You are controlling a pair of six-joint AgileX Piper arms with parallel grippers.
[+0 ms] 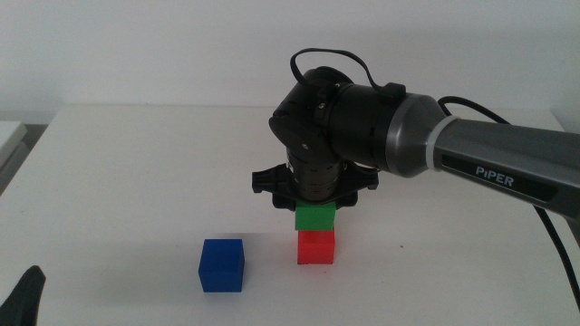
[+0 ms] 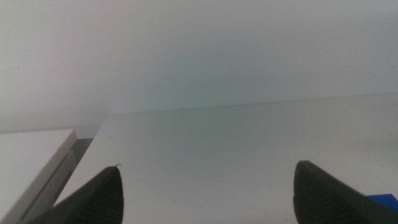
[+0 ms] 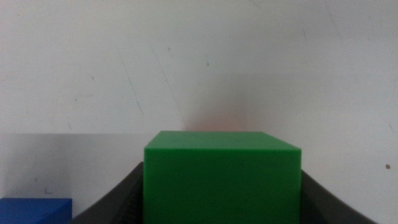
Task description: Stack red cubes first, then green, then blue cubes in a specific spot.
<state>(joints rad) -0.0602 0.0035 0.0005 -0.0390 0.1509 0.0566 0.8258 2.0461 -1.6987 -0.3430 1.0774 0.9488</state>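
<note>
Middle view: my right gripper (image 1: 315, 201) holds its fingers clamped on the green cube (image 1: 315, 218), resting atop the red cube (image 1: 316, 246) mid-table; blue cube (image 1: 222, 264) stands beside. Left wrist view alone shows my left gripper (image 2: 208, 193) with fingers apart, waiting at the table's near-left corner.

You see small green cube (image 3: 222, 176), matt, smooth, plastic-looking; small red cube (image 1: 316, 246) and small blue cube (image 1: 222, 264), same matt finish. White tabletop (image 3: 93, 74): smooth, faintly scuffed. Right arm's grey sleeve (image 1: 507, 167): satin sheen; black wrist housing (image 1: 331, 118), slightly glossy.
</note>
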